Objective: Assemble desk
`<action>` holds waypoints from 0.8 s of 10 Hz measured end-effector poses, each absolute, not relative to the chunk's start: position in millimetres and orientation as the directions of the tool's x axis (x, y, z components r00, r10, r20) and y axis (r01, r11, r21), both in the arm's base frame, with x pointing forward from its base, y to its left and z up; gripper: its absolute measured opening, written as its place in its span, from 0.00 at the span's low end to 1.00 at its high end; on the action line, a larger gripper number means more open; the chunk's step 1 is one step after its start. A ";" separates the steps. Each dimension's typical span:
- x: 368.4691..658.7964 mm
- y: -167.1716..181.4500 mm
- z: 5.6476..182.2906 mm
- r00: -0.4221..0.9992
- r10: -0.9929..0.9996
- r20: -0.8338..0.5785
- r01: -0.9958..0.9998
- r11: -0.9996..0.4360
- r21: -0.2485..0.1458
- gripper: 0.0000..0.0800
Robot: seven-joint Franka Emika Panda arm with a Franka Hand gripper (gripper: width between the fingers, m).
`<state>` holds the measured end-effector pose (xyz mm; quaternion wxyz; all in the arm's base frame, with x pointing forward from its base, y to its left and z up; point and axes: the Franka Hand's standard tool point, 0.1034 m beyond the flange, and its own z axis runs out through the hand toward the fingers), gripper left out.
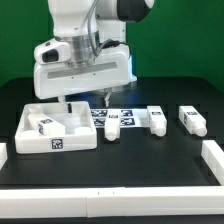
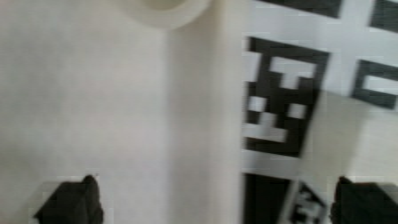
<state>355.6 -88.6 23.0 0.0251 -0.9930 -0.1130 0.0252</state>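
The black table [image 1: 120, 160] before a green backdrop holds your wide white rimmed plastic desk panel [image 1: 55, 140]. No leg looks fitted yet, so most of the work remains. Short white tagged bar legs [image 1: 155, 120] lie loose to the exterior view's right of the panel. The gripper [image 1: 100, 98] hovers over the panel's right edge, jaws spread and empty.

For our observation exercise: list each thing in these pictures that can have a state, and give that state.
Gripper: open, empty.
Desk panel: flat, rim up, no leg fitted.
Leg inside the panel: loose, lying down.
Three other legs: loose, apart, unattached.

Frontal exterior; wrist close above tags [image 2: 281, 100]
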 end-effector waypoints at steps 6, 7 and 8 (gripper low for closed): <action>349.9 -83.5 10.6 0.979 0.193 -0.067 0.190 -0.980 -0.051 0.54; 349.8 -83.5 10.5 0.979 0.193 -0.067 0.190 -0.980 -0.051 0.54; 349.8 -83.5 10.5 0.979 0.193 -0.067 0.190 -0.980 -0.051 0.31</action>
